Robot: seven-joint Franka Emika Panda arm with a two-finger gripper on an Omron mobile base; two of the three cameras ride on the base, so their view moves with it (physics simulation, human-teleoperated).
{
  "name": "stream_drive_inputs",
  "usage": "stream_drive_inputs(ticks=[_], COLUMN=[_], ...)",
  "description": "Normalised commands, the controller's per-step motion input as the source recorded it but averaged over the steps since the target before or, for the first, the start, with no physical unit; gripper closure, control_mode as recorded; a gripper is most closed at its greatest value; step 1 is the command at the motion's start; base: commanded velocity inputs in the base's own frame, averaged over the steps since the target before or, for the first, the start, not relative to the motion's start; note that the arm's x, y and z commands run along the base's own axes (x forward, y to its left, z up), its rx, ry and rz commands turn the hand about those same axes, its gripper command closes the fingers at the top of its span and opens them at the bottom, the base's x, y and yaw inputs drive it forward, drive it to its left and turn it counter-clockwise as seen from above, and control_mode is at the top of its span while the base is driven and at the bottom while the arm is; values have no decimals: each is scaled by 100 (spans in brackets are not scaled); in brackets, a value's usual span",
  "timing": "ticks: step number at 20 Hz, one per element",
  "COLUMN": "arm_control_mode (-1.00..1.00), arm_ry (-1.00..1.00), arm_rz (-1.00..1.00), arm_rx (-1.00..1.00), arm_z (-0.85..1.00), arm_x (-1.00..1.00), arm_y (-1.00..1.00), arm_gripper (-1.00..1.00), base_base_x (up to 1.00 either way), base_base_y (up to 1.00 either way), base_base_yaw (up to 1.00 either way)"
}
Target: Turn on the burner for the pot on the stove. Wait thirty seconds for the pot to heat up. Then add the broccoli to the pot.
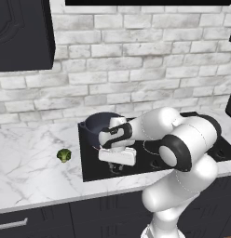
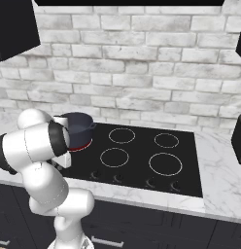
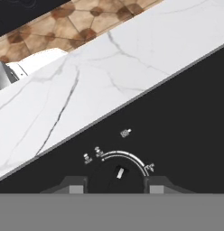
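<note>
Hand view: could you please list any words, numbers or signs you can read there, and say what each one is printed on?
No text can be read.
Small white marks around the knob on the stove: too small and blurred to read.
White arc beside the knob: a dial scale, no legible figures.
Countertop: no text.

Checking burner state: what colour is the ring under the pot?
Red, at the pot's base; the ring shows best in the right base view.

A rendered home kitchen is shown — a black glass stove (image 2: pixel 142 155) is set mid-frame into a marble counter (image 1: pixel 29 162), backed by white brick wall (image 2: pixel 142 73), with dark cabinets (image 1: pixel 22 32) upper left.
</note>
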Motion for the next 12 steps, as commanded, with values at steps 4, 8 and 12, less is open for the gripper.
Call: stream_drive_inputs(ticks=[4,8,12], arm_control_mode=[-100,-100,-100], arm_ry=[0,0,0], arm_rz=[0,0,0], arm_rx=[0,0,0], arm_z=[0,0,0], arm_x=[0,0,0], arm_y=[0,0,0], arm_gripper=[100,100,100], base_base_x=[0,0,0], base_base_y=[0,0,0], base_base_yaw=[0,0,0])
